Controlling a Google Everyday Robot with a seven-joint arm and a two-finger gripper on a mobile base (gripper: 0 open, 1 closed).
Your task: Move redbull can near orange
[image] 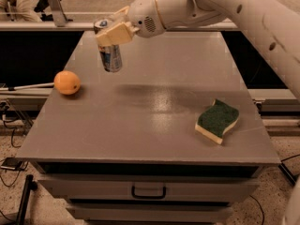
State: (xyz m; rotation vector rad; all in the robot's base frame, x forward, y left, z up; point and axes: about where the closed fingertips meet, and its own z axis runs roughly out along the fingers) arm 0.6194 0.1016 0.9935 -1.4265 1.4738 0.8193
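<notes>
The can [111, 58] was a slim silver cylinder of smooth metal, blue printing low on its side, its pull-tab top just showing above the fingers. It hung slightly tilted over the rear left part of the table [154, 139] and seemed lifted clear of the surface. The gripper [115, 33] had it clamped round the upper part, a blocky cream pad pressed flat against the side facing me, so most of the body dangled below the grip. The orange [67, 82], round and smooth-skinned, sat on the table near the left edge, in front of the can and to its left, apart from it. The tabletop was a flat grey sheet with a dull sheen. A wavy-edged sponge [217, 121], rough green on top and yellow underneath, lay well off to the right. The arm [220, 8] was glossy white, thick and rounded.
</notes>
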